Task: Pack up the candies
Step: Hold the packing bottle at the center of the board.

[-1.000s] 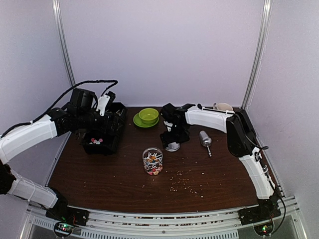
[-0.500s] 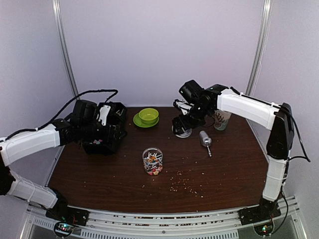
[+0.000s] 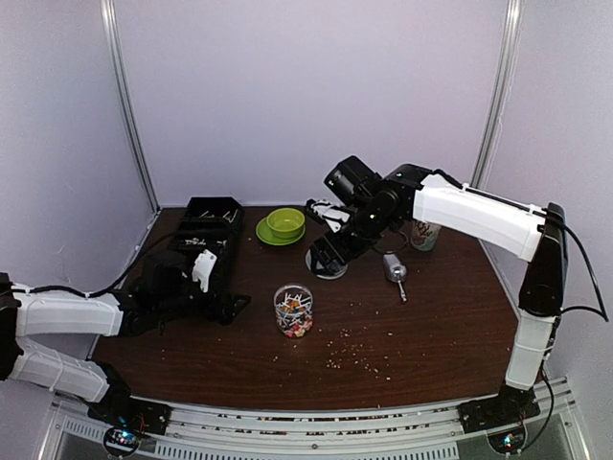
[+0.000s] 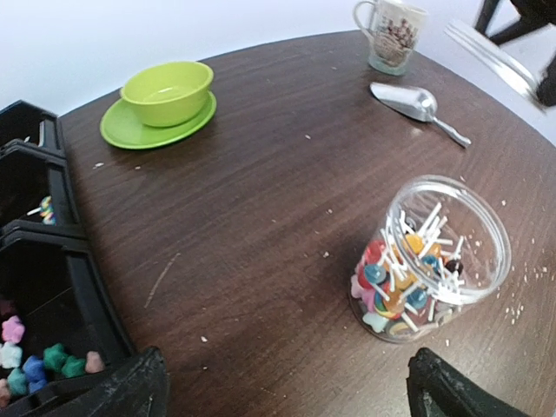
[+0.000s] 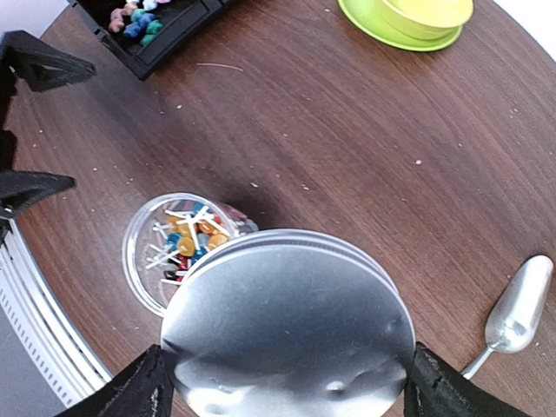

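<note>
Pastel candies (image 4: 33,367) lie in the near compartment of a black bin (image 3: 206,233); they also show in the right wrist view (image 5: 139,17). A clear open jar (image 3: 293,310) of coloured sweets on white sticks stands mid-table. My left gripper (image 3: 226,295) is open and empty, low over the table between the bin and the jar (image 4: 432,259). My right gripper (image 3: 327,259) is shut on a round silver lid (image 5: 287,321) and holds it in the air behind and right of the jar (image 5: 174,248).
A green bowl on a green plate (image 3: 284,224) stands at the back. A metal scoop (image 3: 395,271) lies right of the jar, and a printed mug (image 3: 425,235) stands behind it. Pale crumbs (image 3: 359,355) are scattered at the front right.
My left arm has dropped from over the bin, down and toward the near side. My right gripper has lifted the lid off the table.
</note>
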You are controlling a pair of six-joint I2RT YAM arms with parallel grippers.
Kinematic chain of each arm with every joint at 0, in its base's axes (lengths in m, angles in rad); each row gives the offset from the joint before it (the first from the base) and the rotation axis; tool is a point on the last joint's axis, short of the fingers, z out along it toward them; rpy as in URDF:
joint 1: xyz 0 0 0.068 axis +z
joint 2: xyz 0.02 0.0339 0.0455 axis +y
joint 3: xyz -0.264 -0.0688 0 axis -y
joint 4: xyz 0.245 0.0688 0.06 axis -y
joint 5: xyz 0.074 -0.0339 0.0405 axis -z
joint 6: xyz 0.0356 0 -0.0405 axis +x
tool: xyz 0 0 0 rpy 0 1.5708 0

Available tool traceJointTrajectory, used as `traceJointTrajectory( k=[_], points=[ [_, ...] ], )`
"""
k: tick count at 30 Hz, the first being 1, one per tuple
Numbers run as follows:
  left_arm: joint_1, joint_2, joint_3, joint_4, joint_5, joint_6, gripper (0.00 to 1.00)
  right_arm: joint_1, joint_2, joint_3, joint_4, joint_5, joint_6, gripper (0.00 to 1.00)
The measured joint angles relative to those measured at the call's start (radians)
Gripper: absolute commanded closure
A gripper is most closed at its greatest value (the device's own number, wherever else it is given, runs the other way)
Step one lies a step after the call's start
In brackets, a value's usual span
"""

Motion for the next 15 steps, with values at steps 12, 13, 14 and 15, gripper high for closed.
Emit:
traceJointTrajectory(
  k=[12, 13, 14, 15],
  points=[
    [-0.043, 0.361, -0.086, 0.498, 0.192, 0.152, 0.02, 0.067, 0.056, 0.078, -0.017, -0.007, -0.027, 0.12],
    [-0.043, 0.400, -0.086, 0.542, 0.211, 0.157, 0.02, 0.074, 0.062, 0.081, -0.020, -0.007, -0.028, 0.12],
    [-0.043, 0.444, -0.085, 0.587, 0.228, 0.163, 0.02, 0.079, 0.068, 0.084, -0.022, -0.007, -0.029, 0.11],
    [-0.043, 0.481, -0.084, 0.623, 0.241, 0.166, 0.02, 0.085, 0.075, 0.087, -0.022, -0.007, -0.029, 0.11]
  ],
)
